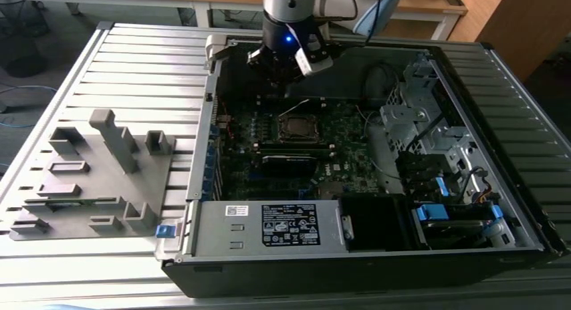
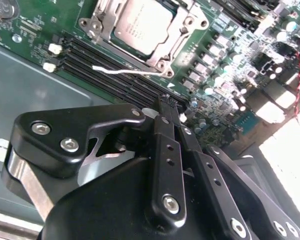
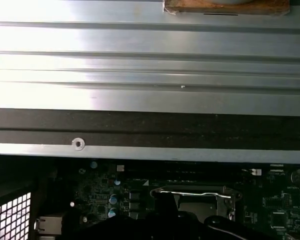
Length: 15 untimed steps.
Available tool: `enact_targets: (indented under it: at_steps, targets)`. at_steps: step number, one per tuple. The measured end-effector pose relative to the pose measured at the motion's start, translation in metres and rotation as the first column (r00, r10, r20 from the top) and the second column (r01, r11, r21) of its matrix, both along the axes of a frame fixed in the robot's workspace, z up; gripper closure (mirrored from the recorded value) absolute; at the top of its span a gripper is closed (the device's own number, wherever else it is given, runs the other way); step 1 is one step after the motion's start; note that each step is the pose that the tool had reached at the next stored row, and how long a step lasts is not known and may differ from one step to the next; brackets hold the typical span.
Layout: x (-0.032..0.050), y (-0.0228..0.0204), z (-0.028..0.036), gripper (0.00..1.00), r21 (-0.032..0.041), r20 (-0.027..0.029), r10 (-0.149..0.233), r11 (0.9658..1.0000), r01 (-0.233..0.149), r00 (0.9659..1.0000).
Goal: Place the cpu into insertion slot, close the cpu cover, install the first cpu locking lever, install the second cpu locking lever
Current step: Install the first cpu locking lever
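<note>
Cpu (image 2: 142, 27) sits in the socket, cover (image 2: 101, 22) down flat around it. 1 thin lever (image 2: 125, 71) lies just beside the socket; I can't tell if it's hooked. I judge we're at the lever steps. Gripper (image 2: 172, 106) hovers near the socket, not touching, fingers pressed together, holding nothing. Lever work calls for a fingertip right on that wire.
</note>
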State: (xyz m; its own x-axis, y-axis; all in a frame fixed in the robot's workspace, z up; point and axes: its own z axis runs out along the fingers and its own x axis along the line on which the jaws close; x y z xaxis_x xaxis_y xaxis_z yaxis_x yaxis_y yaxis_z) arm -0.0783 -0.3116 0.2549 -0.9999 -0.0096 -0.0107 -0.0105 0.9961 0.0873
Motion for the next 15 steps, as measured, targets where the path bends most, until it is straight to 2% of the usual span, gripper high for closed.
enact_targets:
  at_steps: [7,15]
  targets:
    - [0.0051,0.0000,0.0000,0.89,0.0000,0.0000,0.000,1.0000,0.000,1.0000]
    - [0.0052,0.0000,0.0010,0.89,0.0000,0.0000,0.000,1.0000,0.000,1.0000]
